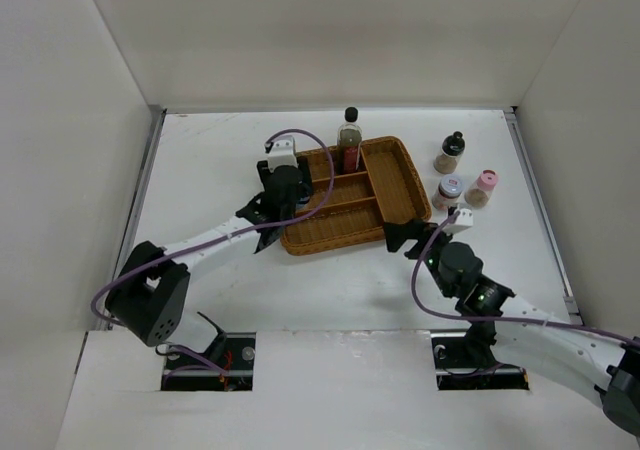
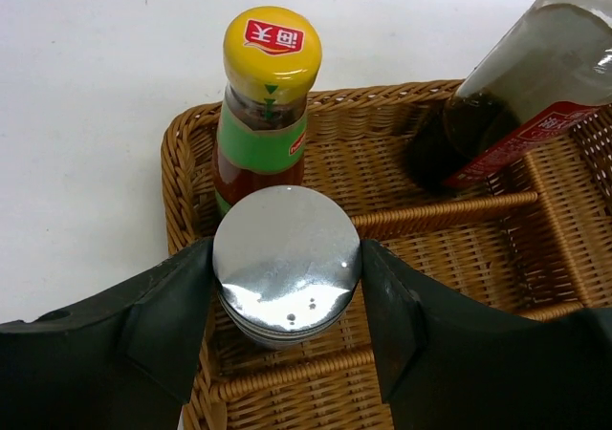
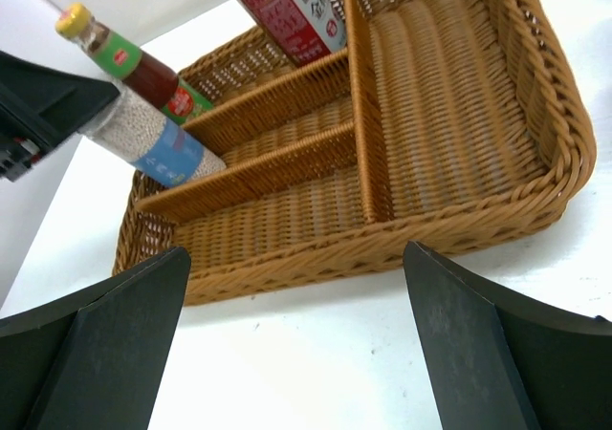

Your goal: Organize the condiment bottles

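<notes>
L wrist: dark-sauce bottle (image 2: 532,81) cap cut off; silver-lid jar (image 2: 285,248) body mostly hidden.

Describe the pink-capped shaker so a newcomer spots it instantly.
Find the brown wicker tray on the white table. Three spice shakers stand just right of it. The pink-capped shaker is rightmost, beside the lilac-capped shaker and nearer than the black-capped shaker; only its cap is pink.
</notes>
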Available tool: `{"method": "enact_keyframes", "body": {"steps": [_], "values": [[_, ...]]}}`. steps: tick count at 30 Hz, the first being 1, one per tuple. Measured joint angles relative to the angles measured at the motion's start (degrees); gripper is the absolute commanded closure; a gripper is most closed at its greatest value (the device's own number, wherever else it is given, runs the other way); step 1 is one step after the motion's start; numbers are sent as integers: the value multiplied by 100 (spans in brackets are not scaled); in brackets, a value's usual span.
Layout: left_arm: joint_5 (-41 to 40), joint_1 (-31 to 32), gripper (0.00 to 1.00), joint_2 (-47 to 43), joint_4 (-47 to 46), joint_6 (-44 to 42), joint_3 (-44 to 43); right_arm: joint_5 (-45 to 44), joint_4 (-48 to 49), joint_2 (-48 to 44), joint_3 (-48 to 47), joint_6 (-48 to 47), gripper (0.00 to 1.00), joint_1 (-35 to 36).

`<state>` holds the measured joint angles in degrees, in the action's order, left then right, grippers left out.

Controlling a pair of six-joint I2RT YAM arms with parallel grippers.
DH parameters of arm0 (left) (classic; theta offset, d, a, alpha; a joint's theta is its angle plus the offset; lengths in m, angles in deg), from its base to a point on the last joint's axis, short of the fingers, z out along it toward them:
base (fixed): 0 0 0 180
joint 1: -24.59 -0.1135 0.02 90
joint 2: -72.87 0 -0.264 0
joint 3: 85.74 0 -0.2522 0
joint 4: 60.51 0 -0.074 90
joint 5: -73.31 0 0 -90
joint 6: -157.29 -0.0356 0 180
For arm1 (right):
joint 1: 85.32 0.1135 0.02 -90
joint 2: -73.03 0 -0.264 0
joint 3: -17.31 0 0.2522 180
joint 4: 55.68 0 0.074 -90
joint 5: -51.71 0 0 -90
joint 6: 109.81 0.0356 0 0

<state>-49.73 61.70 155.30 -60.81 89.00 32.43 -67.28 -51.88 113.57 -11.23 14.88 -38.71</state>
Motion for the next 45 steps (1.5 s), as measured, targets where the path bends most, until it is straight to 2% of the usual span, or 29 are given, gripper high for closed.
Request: {"method": "enact_keyframes", "body": {"steps": [4, 6, 10, 11, 14, 16, 18, 20, 21, 24, 25, 29, 36, 45], "values": [[-177, 136, 25, 109, -195, -111, 7, -138, -101, 2, -214, -24, 0, 0], [-229, 229, 16, 153, -251, -133, 15, -197, -127, 13, -330, -35, 0, 0], [-284, 341, 5, 162, -348, -181, 66, -212, -164, 184, -595, -42, 2, -2], [-289, 348, 0, 151, -372, -188, 85, -212, -192, 240, -675, -55, 13, -7], [-337, 404, 0, -24, -374, -205, 208, -188, -297, 393, -953, -210, 57, -61], [-369, 487, 0, -361, -378, -225, 396, -177, -372, 450, -1145, -275, 73, -138], [-396, 573, 0, -846, -407, -238, 643, -170, -457, 505, -1349, -328, 74, -306], [-411, 651, 0, -1416, -562, -245, 935, -162, -588, 638, -1582, -358, 69, -588], [-437, 680, 0, -1740, -680, -243, 1115, -164, -658, 739, -1700, -376, 61, -754], [-717, 778, 0, -2708, -1073, -232, 1740, -208, -872, 1106, -1996, -433, 24, -1414], [-841, 802, 0, -2970, -1163, -232, 1926, -236, -935, 1202, -2031, -476, 17, -1628], [-1388, 748, 0, -3888, -1403, -192, 2723, -417, -1207, 1628, -2057, -671, 1, -2417], [-1676, 363, 0, -4513, -1491, 363, 3729, -306, -1582, 2806, -2479, -988, 0, -3202], [-1287, 0, 0, -4057, -1853, 997, 4205, 219, -1587, 3904, -3005, -1071, 0, -3598]]}}
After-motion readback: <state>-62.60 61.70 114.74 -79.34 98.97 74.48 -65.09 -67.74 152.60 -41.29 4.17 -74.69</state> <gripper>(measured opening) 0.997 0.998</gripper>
